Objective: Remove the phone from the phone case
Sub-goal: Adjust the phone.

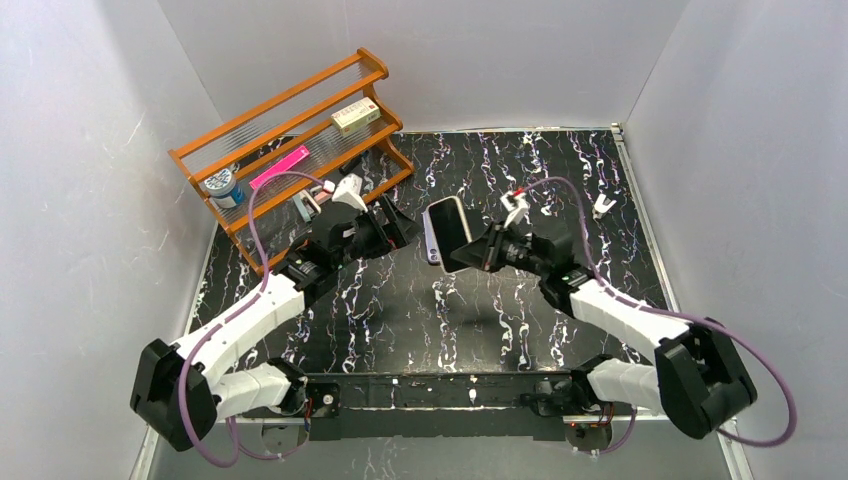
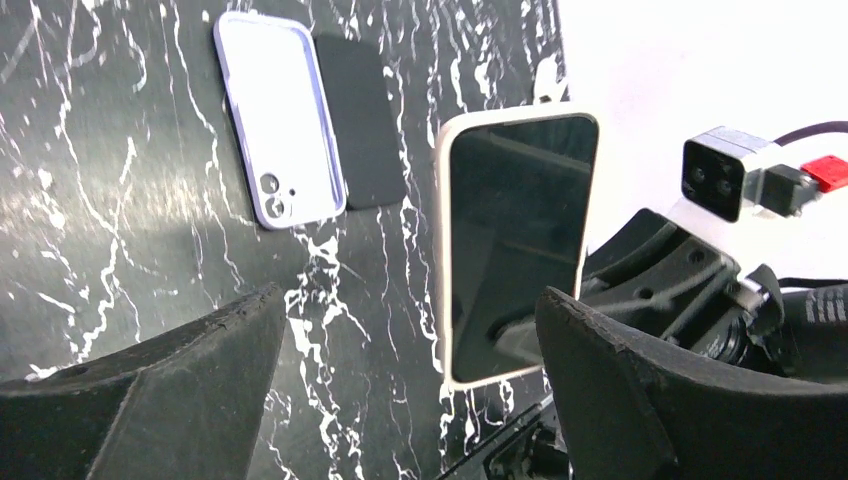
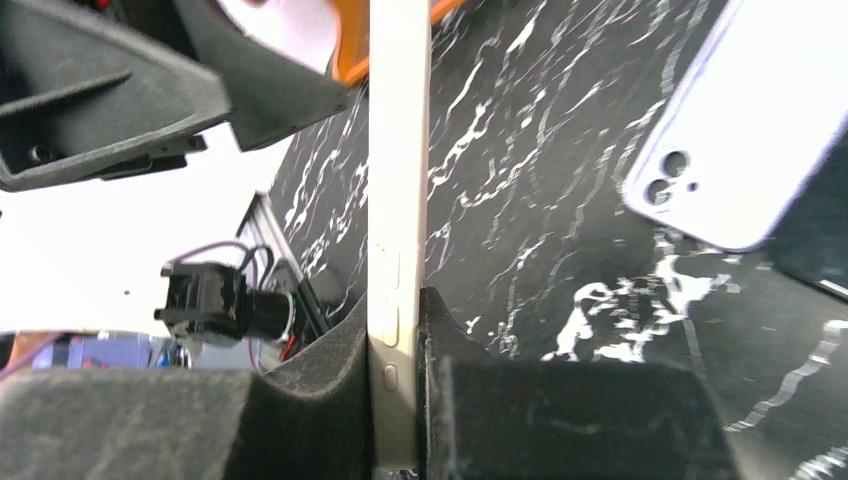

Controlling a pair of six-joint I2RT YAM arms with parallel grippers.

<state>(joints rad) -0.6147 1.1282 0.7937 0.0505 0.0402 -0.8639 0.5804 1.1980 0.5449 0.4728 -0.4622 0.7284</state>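
Phone [image 2: 515, 240] clamped midair in right gripper [image 3: 398, 330]
End-only pinch may slip, dropping it onto case [image 2: 280, 120]; left gripper [image 2: 410, 320] jaws released

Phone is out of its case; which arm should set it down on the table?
Right. The right gripper is shut on the phone, held above the table. The left gripper is open, holding nothing. The case lies empty on the table.
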